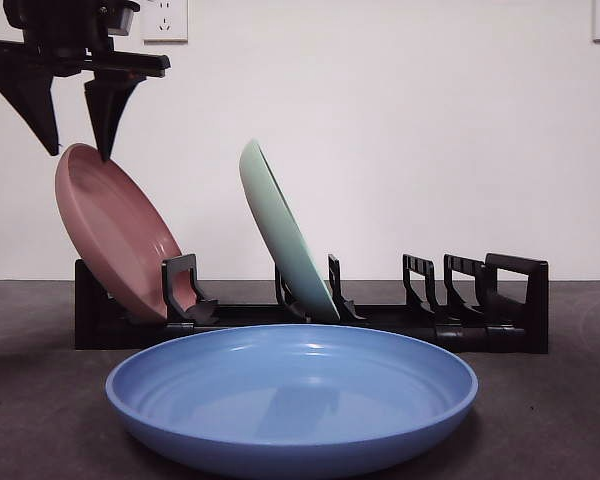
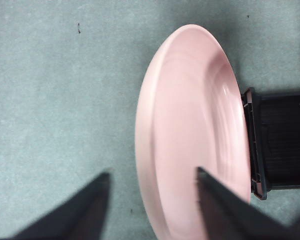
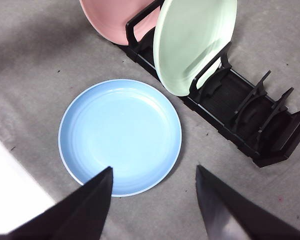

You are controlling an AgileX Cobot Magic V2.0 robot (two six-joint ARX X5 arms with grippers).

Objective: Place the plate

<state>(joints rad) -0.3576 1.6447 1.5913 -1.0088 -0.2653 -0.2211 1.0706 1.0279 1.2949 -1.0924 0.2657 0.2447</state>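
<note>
Standing at the end slot of the black rack (image 1: 310, 322), the pink plate (image 1: 115, 232) leaned back, its top rim between the spread jaws of the left gripper (image 1: 78, 150). From the left wrist view, the jaws stood wide on either side of the rim and appeared to press on nothing, so the plate looked about to be gripped. I judged the step in hand to be the grasp. The next move would call for closing that gripper on the rim.

The right gripper (image 3: 152, 200) hung high over the table (image 3: 35, 65), jaws wide apart and empty, above the blue plate (image 1: 292, 395), which lay flat in front of the rack.

Counted: three plates, one pink and one pale green (image 1: 285, 235) standing in the rack, one blue on the table; one rack, with several slots still empty; two grippers.
</note>
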